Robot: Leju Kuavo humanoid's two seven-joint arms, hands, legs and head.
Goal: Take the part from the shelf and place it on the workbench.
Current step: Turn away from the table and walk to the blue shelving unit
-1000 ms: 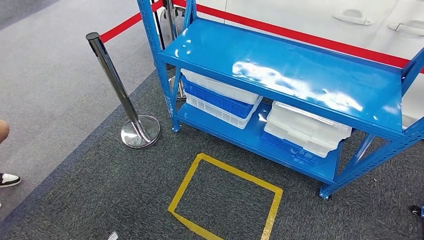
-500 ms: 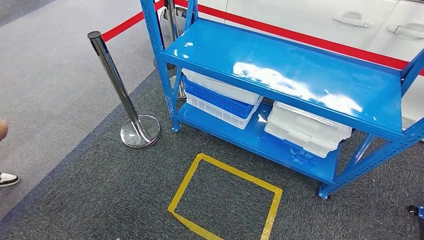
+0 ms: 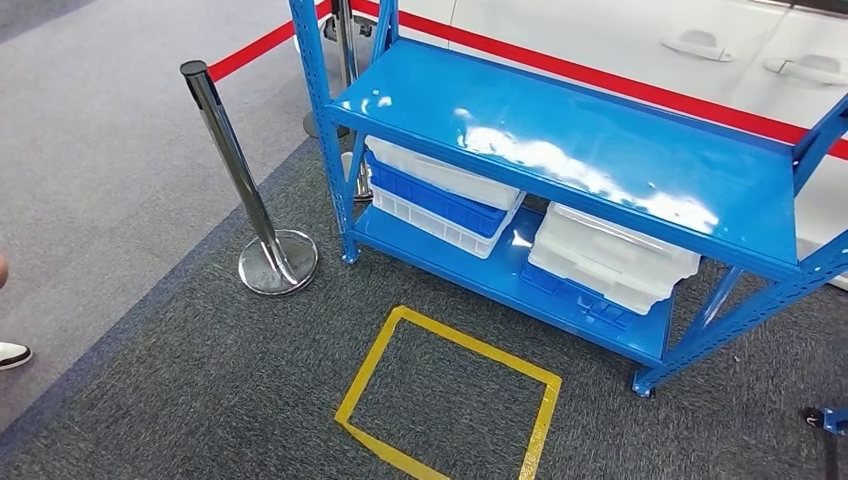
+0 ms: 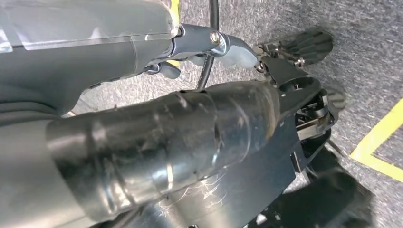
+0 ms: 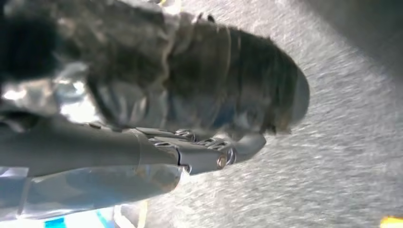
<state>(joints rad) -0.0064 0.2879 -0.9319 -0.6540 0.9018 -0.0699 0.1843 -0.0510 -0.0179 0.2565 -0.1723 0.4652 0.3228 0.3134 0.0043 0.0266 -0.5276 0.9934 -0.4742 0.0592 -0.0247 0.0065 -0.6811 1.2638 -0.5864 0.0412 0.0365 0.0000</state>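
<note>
A blue two-level metal shelf stands ahead in the head view, its glossy top board bare. On its lower level sit a stack of white and blue bins and a stack of white trays. No part shows on the shelf. My left hand hangs over the dark carpet, its thumb and a dark finger stretched out with nothing between them. My right hand also hangs low over the carpet, thumb straight and nothing against it; its other fingers are stretched out beside the thumb.
A chrome stanchion stands left of the shelf. A yellow tape square marks the carpet before it. A red band and white car doors lie behind. A person's shoe is at the left edge.
The whole head view has shifted slightly, so the camera has moved a little. The person's shoe at the left edge has slid further out of the picture.
</note>
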